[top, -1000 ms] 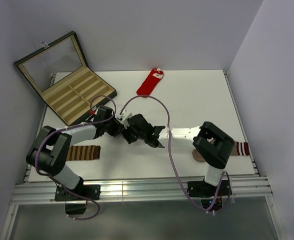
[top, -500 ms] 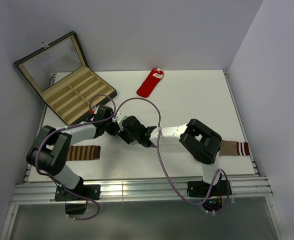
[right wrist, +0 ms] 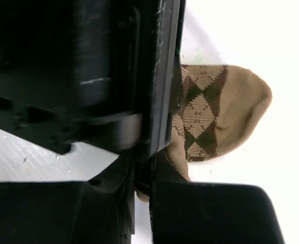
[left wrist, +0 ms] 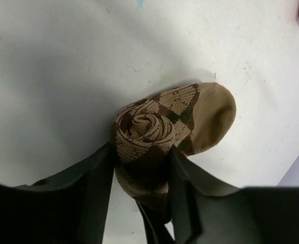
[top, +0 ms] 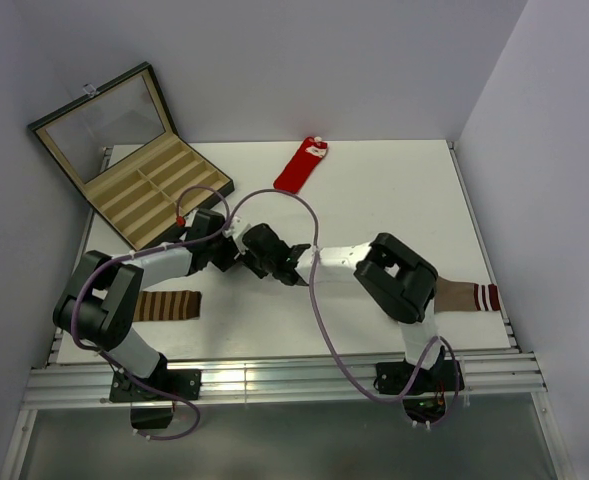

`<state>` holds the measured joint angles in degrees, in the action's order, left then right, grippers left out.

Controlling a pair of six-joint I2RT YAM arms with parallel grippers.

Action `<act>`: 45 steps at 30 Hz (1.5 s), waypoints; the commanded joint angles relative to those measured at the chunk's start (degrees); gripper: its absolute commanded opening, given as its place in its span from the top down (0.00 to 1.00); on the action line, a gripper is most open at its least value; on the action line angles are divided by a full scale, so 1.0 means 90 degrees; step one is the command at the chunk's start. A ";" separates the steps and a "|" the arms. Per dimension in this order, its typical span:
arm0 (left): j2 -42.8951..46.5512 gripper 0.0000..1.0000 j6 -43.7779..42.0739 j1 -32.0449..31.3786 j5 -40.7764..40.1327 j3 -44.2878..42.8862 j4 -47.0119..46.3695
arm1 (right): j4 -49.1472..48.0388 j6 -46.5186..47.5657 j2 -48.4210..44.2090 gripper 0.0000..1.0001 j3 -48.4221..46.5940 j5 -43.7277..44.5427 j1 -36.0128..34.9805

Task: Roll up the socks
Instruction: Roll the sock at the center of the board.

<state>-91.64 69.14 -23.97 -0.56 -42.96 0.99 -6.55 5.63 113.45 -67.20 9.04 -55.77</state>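
The argyle sock (left wrist: 149, 133) is wound into a tight roll, its tan toe (left wrist: 213, 116) still lying flat on the white table (top: 394, 200). My left gripper (left wrist: 139, 152) is half open around the roll, one finger on each side. My right gripper (right wrist: 145, 178) meets it head-on and is shut on a fold of the same argyle sock (right wrist: 205, 112). In the top view the two grippers (top: 242, 250) touch mid-table and hide this sock. The red sock (top: 301, 165) with its white cuff lies flat at the table's far edge, away from both grippers.
An open compartment box (top: 149, 190) with its lid up stands at the far left. A brown-and-cream striped sock (top: 166, 305) lies near the left arm's base. A tan-brown sock (top: 466, 295) lies at the right edge, behind the right arm's elbow.
My right gripper slid left against the left gripper and closed its jaws on the sock. The right arm's elbow swung left, uncovering the tan-brown sock. The left arm stayed in place.
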 commanded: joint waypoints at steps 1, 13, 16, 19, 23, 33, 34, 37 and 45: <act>-0.0014 0.48 -0.0358 -0.0111 0.0092 0.0066 0.0827 | 0.1254 -0.0283 0.0491 1.00 0.0289 -0.1382 0.0453; 0.0680 0.21 -0.0252 -0.0101 0.0082 0.0232 0.0817 | 0.2172 -0.0850 0.0333 1.00 -0.0335 -0.4966 0.1382; 0.0738 0.22 -0.0105 -0.0101 -0.0123 0.0378 0.0798 | 0.2280 -0.1103 0.0539 1.00 -0.0492 -0.5320 0.1518; 0.0816 0.23 0.0061 -0.0091 -0.0153 0.0544 0.0739 | 0.2280 -0.1435 0.0734 1.00 -0.0600 -0.5818 0.1694; 0.0827 0.26 0.0159 -0.0091 -0.0114 0.0701 0.0661 | 0.2154 -0.1914 0.0997 1.00 -0.0697 -0.6160 0.1870; 0.0309 0.70 -0.0016 -0.0101 0.0345 0.0750 0.0476 | 0.1812 -0.2247 0.0882 0.83 -0.0747 -0.5995 0.1958; 0.0231 0.73 -0.0046 -0.0101 0.0374 0.0731 0.0456 | 0.1744 -0.2227 0.0678 0.80 -0.0698 -0.5762 0.1958; 0.0085 0.82 -0.0163 -0.0101 0.0452 0.0662 0.0505 | 0.1393 -0.2023 0.0083 0.64 -0.0386 -0.5254 0.1900; -0.0179 0.86 -0.0446 -0.0101 0.0638 0.0428 0.0583 | 0.0172 -0.0998 -0.1530 0.45 0.0913 -0.2023 0.1090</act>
<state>-90.15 68.90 -24.51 5.98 -39.68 -0.23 0.40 -8.95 104.62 -61.71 -24.32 -42.74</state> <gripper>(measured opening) 0.346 0.545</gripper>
